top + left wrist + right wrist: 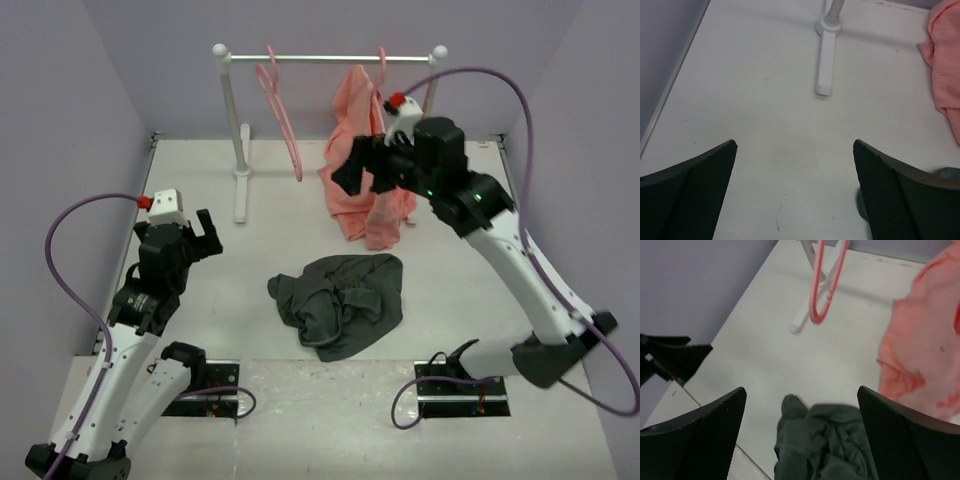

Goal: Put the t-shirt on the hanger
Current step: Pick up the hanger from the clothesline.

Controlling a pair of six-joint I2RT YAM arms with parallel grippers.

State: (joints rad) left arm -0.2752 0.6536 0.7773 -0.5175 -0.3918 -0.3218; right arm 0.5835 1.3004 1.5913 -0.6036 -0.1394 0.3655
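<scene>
The t-shirt lies crumpled on the surface between the arms, and the empty hanger hangs on the far rack, left of a pink garment. The left hand and right hand both gape wide, carrying nothing, the right one on its way to the empty hanger.

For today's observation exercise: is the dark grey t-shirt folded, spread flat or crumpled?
Crumpled. The t-shirt lies in a bunched, creased heap on the table, with overlapping folds and no sleeves laid out.
</scene>
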